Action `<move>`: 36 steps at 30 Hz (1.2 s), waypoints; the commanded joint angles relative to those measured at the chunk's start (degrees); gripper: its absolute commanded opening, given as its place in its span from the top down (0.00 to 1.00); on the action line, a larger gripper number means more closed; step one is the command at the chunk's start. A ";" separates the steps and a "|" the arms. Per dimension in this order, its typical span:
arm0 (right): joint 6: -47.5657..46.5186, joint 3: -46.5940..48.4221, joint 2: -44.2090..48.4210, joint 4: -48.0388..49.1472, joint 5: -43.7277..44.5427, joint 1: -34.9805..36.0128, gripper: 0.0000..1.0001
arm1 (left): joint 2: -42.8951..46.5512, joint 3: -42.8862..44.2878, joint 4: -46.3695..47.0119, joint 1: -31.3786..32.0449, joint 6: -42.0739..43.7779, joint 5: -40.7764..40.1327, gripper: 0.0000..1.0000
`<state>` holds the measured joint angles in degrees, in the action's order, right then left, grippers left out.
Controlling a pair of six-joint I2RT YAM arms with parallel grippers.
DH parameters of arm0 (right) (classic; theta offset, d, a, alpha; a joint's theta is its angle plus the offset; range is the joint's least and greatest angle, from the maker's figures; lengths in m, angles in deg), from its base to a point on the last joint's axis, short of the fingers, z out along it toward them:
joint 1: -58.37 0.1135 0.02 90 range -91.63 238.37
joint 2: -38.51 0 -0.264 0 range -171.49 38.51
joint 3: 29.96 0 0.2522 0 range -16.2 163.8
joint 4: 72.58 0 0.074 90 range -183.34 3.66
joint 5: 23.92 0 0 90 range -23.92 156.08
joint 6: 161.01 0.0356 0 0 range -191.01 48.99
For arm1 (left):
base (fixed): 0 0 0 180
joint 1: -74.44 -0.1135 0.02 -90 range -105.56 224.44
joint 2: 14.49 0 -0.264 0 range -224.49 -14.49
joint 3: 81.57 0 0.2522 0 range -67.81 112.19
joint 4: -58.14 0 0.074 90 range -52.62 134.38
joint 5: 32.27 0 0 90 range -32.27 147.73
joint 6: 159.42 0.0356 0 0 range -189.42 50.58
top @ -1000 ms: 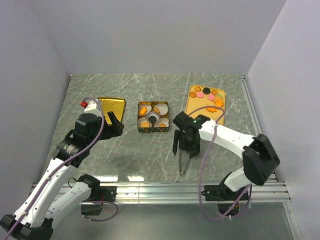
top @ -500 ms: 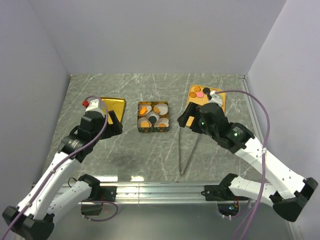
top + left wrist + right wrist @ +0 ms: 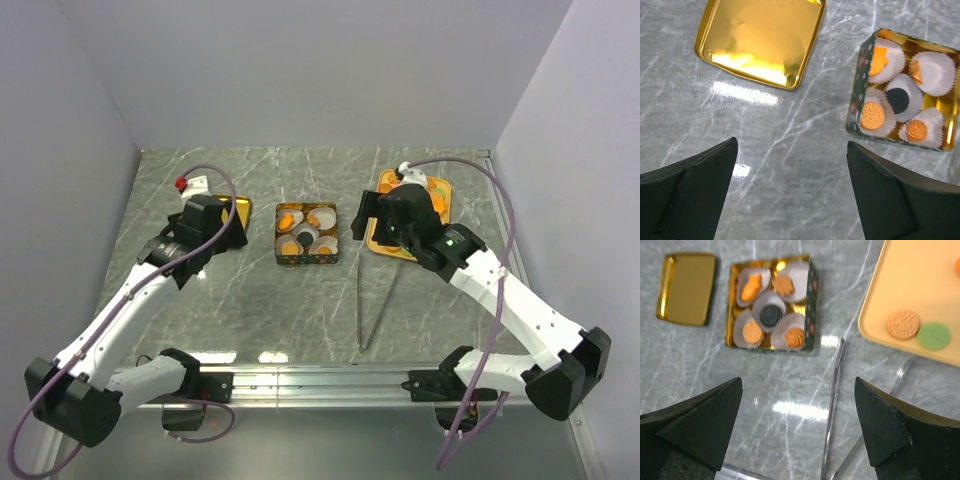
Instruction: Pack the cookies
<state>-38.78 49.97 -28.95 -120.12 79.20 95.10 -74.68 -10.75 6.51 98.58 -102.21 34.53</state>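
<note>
Presently left gripper (image 3: 791,146) and right gripper (image 3: 798,382) both spread wide, empty; tongs (image 3: 832,405) lie loose on table (image 3: 700,360). Risk: skewed grasp flicks tongs into tin (image 3: 812,305), scattering cookies (image 3: 753,331).

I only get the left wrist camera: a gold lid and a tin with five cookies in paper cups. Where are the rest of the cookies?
Observer: Loose on a yellow tray right of the tin. The right wrist view shows an orange cookie and a green cookie there.
Visitor: Anything to pick them up with?
Observer: Metal tongs lie on the table by the tin's corner, untouched.
Visitor: And the other arm?
Observer: The right end effector hangs open above the table, holding nothing.
</note>
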 commanded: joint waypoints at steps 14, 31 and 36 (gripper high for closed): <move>-4.61 -3.25 4.72 5.39 -0.29 -0.69 0.00 | -19.51 5.08 8.94 -4.19 7.21 8.52 0.04; -9.20 -6.49 2.34 9.87 -14.88 -6.14 0.10 | -44.40 20.45 7.19 -4.54 13.11 6.85 0.11; -10.69 -5.09 0.14 9.79 -15.15 -7.90 0.12 | -50.11 23.36 6.93 -5.68 13.55 7.03 0.22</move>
<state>-47.52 43.72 -27.66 -112.41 65.21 88.59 -122.74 9.58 13.51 93.77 -90.06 41.37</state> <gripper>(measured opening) 0.885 0.796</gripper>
